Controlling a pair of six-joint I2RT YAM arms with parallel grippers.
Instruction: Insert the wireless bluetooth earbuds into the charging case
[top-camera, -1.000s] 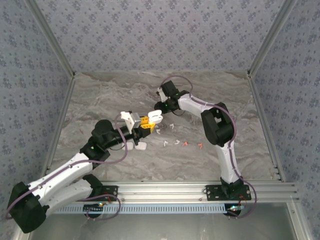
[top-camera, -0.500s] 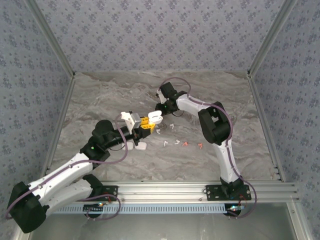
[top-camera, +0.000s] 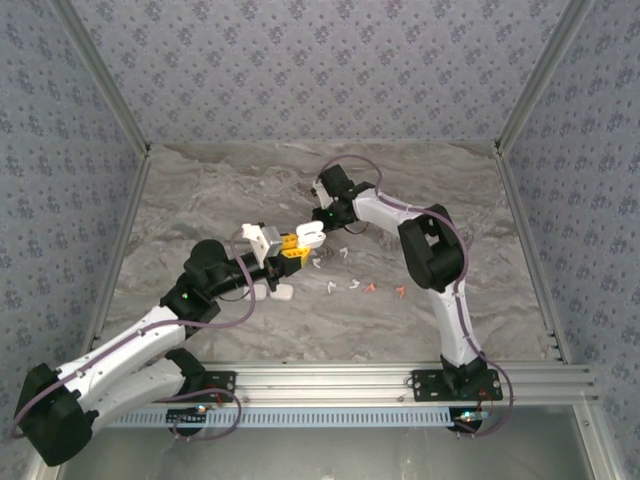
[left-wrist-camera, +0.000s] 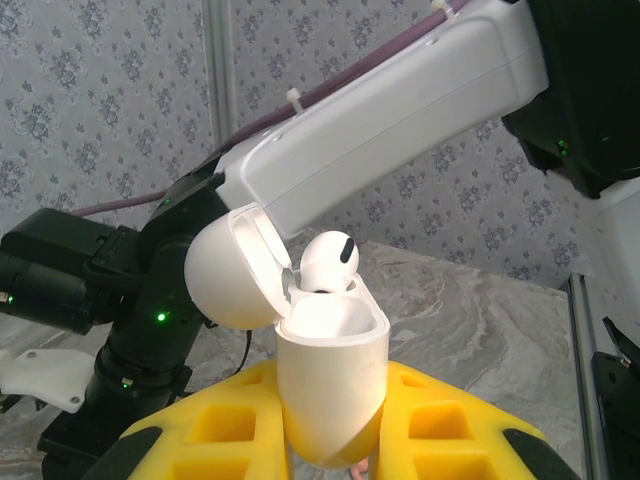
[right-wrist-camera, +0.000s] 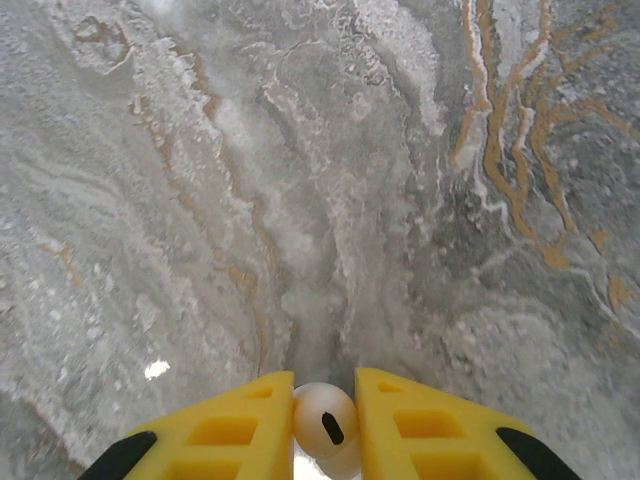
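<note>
At the right gripper: drawn in narrow on a white earbud, round head pinched between the yellow fingertips, pointing down over the marble table.

Well above those fingertips: the open charging case, lid swung back to one side, an earbud head standing at its mouth. Not the one held.

Around the case's lower body: the left gripper, clamped snug and holding it upright.

Farther from the hand, down on the table toward the arm bases: loose earbuds, with orange-red earbuds beyond them. Farthest, past the left gripper: a white case-like lump.

Looks like the pick-up from the table, before the seating step.
- Could jam if pressed with the stem tilted or off its socket.
- Could lever the case out of the left pinch if pushed sideways.
- Could drop the earbud to the table if released before it seats.
- Could also catch on the raised lid.

Cannot make out the stem, cut off at the bottom edge of the right wrist view. Cannot see the sockets below the case's rim.
</note>
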